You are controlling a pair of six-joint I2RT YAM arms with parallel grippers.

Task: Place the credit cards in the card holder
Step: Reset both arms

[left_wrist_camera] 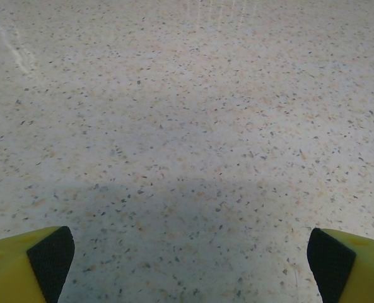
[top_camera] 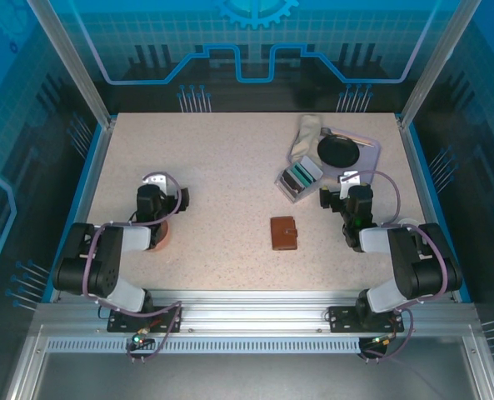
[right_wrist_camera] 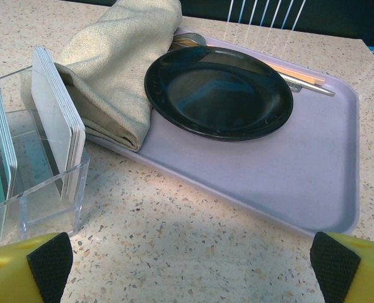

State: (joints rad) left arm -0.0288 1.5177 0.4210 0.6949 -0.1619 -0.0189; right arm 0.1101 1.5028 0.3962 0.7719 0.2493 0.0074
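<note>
- Right hand (right_wrist_camera: 190,271): dark pads (right_wrist_camera: 48,265) spread wide at the near edge of its wrist view, nothing between them.
- Left hand (left_wrist_camera: 190,265): also spread and empty. It hangs over bare surface on the L side, well apart from every task item.
- Desk (top_camera: 222,167): speckled top; everything in play sits in its R half.
- Lilac tray (right_wrist_camera: 300,183): straight ahead of the right hand, carrying a black plate (right_wrist_camera: 218,95) and a folded cloth (right_wrist_camera: 117,63). Not part of the job.
- Clear tray (right_wrist_camera: 48,189): near the right hand, ahead and to its left, just beside the lilac tray's near-left edge. Whether the two touch can't be told.
- Card holder (top_camera: 284,232): brown, shut, flat on the desk between the arms but nearer the R one. It lies left of the right hand and back toward the bases, long axis approx. near-to-far.
- Credit cards (right_wrist_camera: 57,120): on edge in the clear tray. The pale grey stack is on the side closer to the right hand, the teal ones (right_wrist_camera: 0,145) further left. Thin edges point roughly at the hand, faces turned sideways. None in the holder yet.
- Judgement: R arm is clearly the nearer for the pick. The hand prob. needs a small shift left and a pinch across a card's faces from above. The holder looks to need opening first.
</note>
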